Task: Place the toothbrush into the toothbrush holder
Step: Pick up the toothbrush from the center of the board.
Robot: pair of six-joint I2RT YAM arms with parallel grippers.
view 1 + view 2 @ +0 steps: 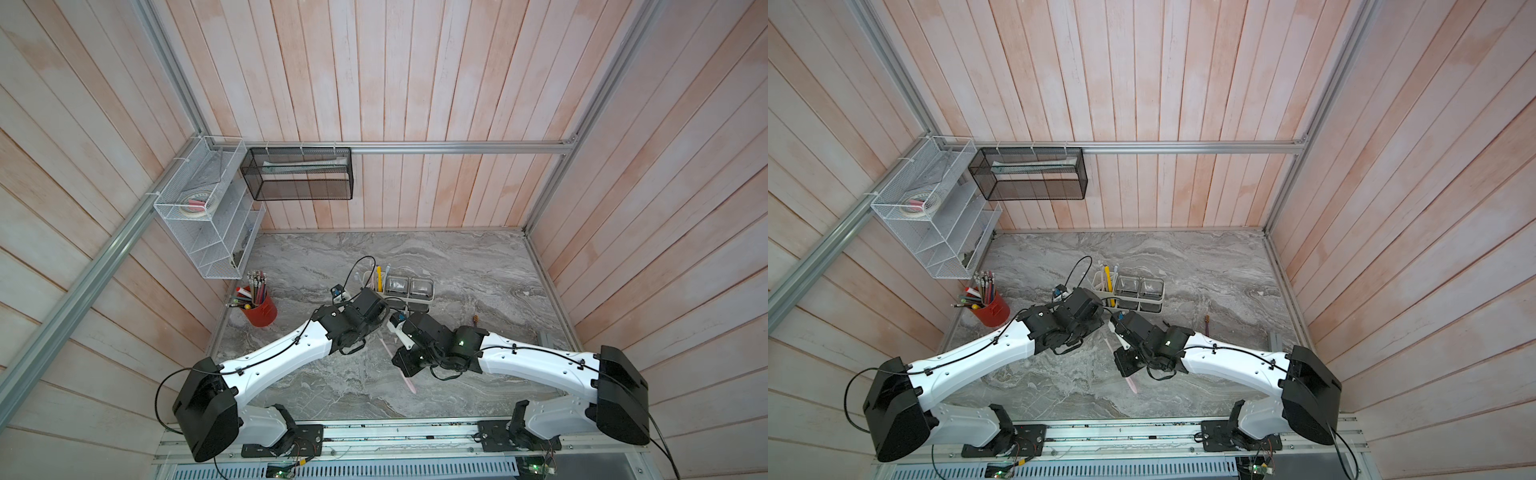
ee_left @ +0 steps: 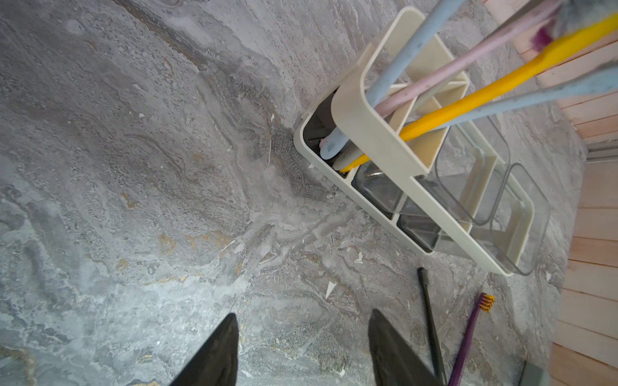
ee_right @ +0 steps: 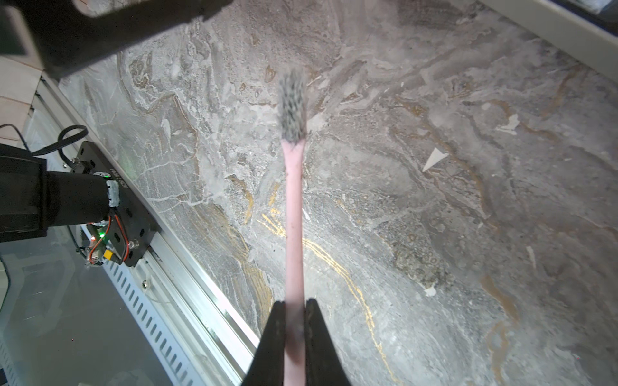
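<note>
Closest to the base rail (image 3: 200, 284), the toothbrush (image 3: 294, 217) is pinched at its pink handle by the right gripper (image 3: 295, 301). The jaws are clamped tight on it, and the grey bristle head points away from the rail, toward the toothbrush holder (image 1: 409, 296). That looks like the first hazard: the brush must swing round and stand up before it can go in, and a slim handle in a narrow pinch may pivot or slide during the turn. Just beyond, the left gripper (image 2: 303, 314) hangs over the marble tabletop (image 2: 133, 167), jaws apart with nothing between them. Its arm sits close beside the holder's slotted end, so the two arms could clash on the approach. Farther still, the slots already carry leaning brushes (image 2: 468, 97), which may deflect the incoming handle or cause it to shove the holder. A black toothbrush (image 2: 429, 320) and a purple toothbrush (image 2: 468, 337) lie loose beside the holder.
</note>
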